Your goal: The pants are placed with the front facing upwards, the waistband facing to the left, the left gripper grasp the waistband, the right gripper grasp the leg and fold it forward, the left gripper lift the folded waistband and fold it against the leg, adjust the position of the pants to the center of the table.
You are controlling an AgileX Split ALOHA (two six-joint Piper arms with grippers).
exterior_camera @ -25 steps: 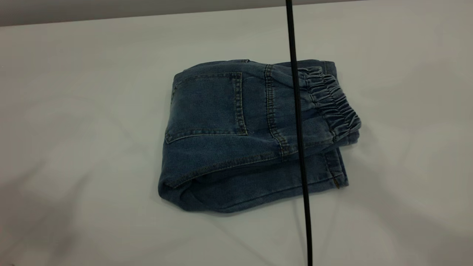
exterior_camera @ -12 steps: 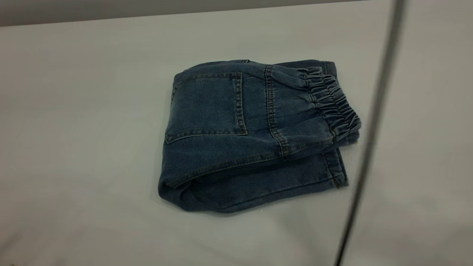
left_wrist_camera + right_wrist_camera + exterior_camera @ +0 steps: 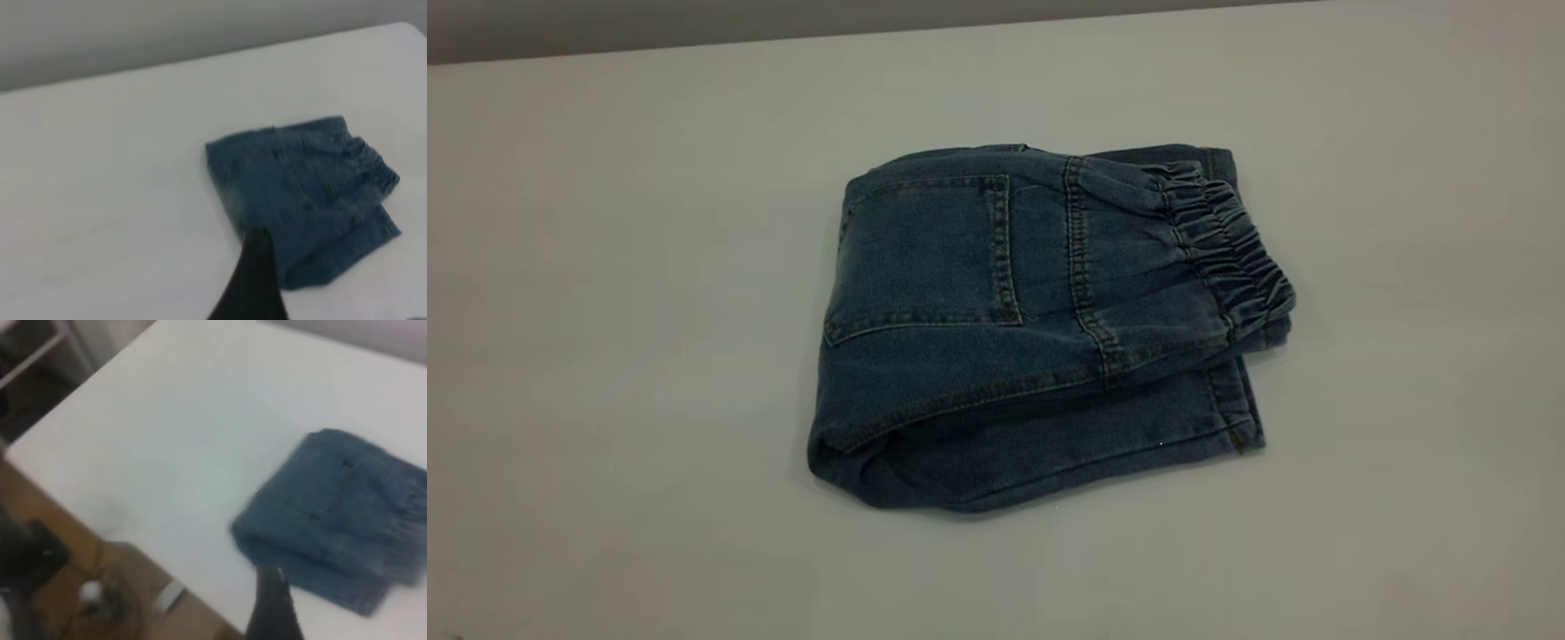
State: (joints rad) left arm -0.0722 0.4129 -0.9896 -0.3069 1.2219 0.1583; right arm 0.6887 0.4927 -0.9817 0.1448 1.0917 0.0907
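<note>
The folded blue denim pants [image 3: 1040,329] lie near the middle of the plain white table [image 3: 605,267], gathered waistband [image 3: 1227,249] toward its right edge. The black left gripper [image 3: 252,280] and right gripper [image 3: 275,608] both hang well above, touching nothing; neither is plainly nearer, and their jaw state cannot be told.

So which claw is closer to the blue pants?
Cannot tell. The left gripper and the right gripper both hang well clear of the pants, touching nothing and looking down at them from afar; neither shows in the exterior view.
</note>
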